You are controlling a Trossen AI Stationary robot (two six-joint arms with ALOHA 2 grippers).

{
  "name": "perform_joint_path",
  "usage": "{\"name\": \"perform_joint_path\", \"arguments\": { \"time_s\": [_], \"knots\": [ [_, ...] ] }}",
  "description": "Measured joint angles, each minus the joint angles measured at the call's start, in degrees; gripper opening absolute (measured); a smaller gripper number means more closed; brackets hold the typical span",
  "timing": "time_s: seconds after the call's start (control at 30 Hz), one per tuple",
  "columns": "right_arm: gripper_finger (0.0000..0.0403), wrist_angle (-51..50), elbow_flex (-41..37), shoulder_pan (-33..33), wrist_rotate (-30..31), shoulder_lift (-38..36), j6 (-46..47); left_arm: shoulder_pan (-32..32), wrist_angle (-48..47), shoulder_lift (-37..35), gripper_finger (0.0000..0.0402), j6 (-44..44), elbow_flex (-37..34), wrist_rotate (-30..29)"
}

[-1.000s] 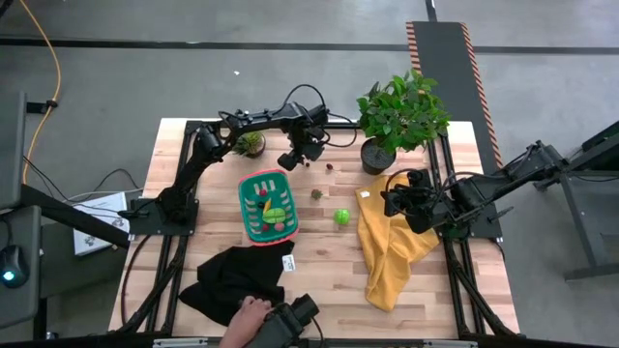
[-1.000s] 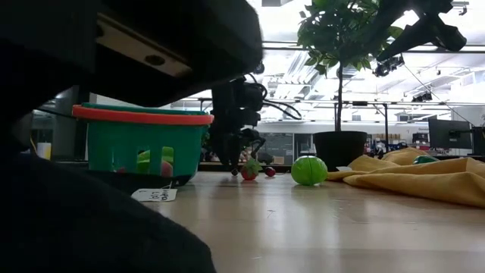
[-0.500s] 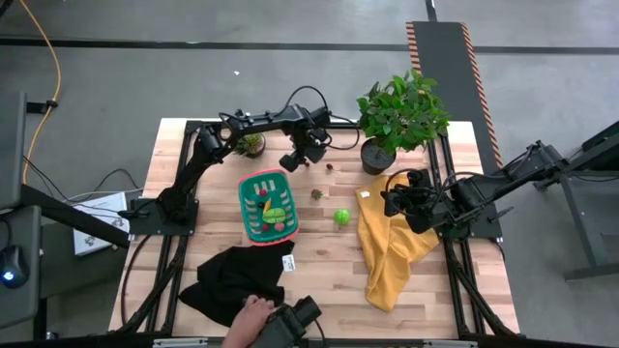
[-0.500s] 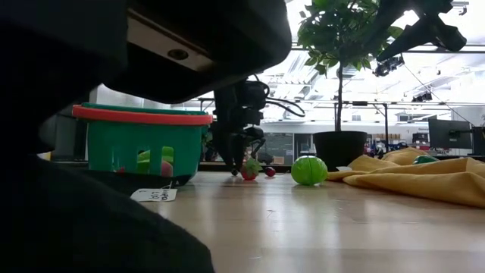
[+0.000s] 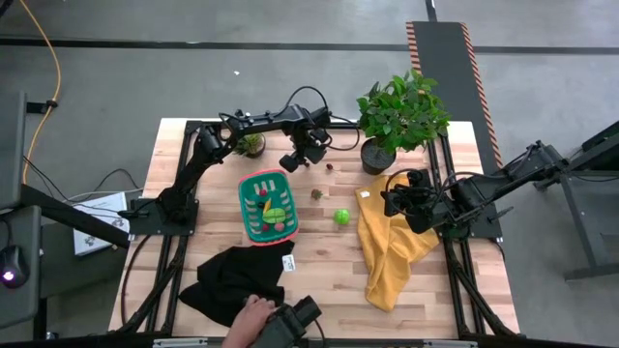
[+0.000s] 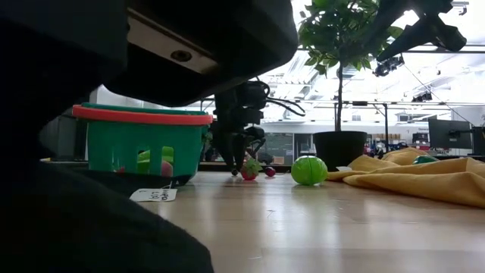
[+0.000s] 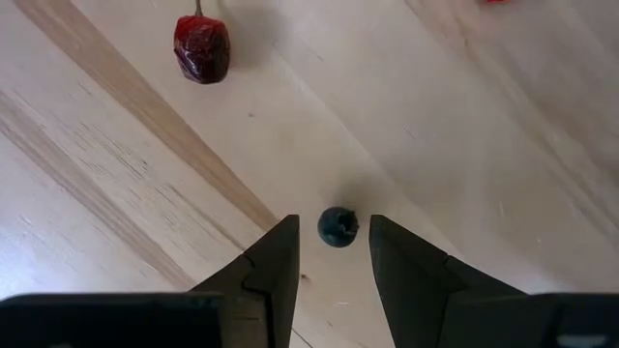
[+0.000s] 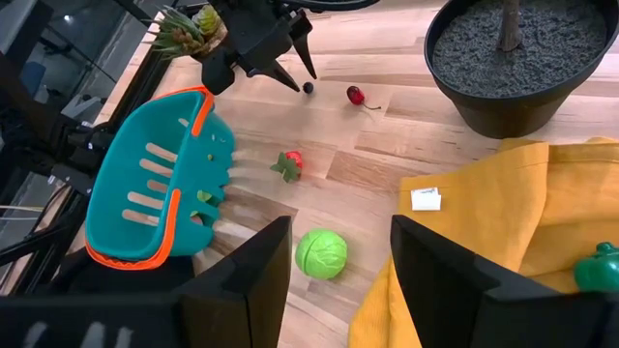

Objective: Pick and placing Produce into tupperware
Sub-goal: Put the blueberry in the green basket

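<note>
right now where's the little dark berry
In the left wrist view the dark berry lies on the bare wood between the left pincer's open fingers, with the dark red cherry nearby.

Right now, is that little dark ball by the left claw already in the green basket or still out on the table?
Still out. The dark ball lies on the bare wooden table, between the open fingers of the left gripper, apart from the basket.
</note>
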Motion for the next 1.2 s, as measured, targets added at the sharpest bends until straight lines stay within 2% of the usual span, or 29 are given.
{"name": "perform_joint_path", "arguments": {
  "time_s": [1.2],
  "knots": [
    [0.0169,0.7,0.0,0.0,-0.1,0.0,0.0,0.4,0.0,1.7,0.0115,1.3,0.1,0.5]
  ]
}}
